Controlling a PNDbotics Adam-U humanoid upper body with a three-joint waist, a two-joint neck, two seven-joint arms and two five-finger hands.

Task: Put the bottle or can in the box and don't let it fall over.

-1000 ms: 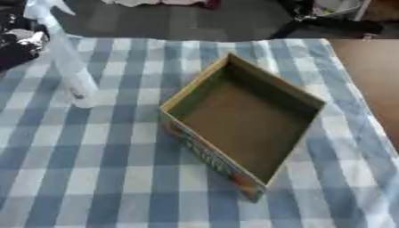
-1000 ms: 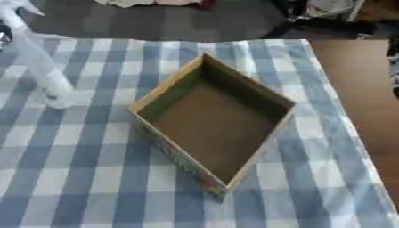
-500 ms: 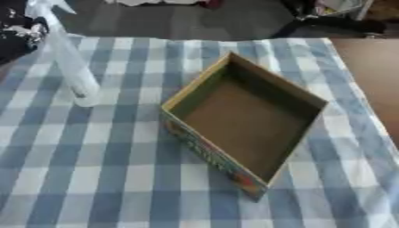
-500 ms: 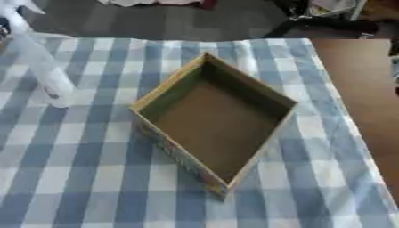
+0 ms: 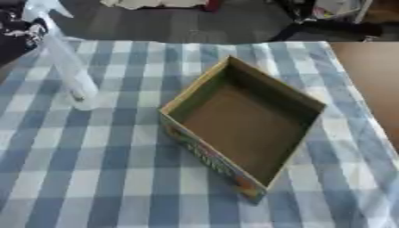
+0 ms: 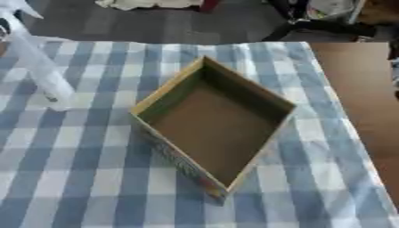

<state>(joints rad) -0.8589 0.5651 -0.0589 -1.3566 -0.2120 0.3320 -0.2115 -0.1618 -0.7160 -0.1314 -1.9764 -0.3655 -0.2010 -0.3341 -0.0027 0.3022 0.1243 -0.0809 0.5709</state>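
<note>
An open cardboard box (image 5: 243,127) is seen nearest on the checked tablecloth (image 5: 93,169), nothing inside; well apart, far left, a clear spray bottle (image 5: 66,67) is stood upright; the left robot hand is shown beside the bottle's neck, but its state cannot be told.

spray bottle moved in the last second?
No. The spray bottle stands upright on the checked cloth, the same way left of the cardboard box as before.

A table (image 5: 366,80) carried a blue-and-white checked cloth (image 5: 93,178). On the cloth, an open cardboard box (image 5: 243,122) sat mid-table, and a clear spray bottle (image 5: 66,67) stood upright near the far left corner.
</note>
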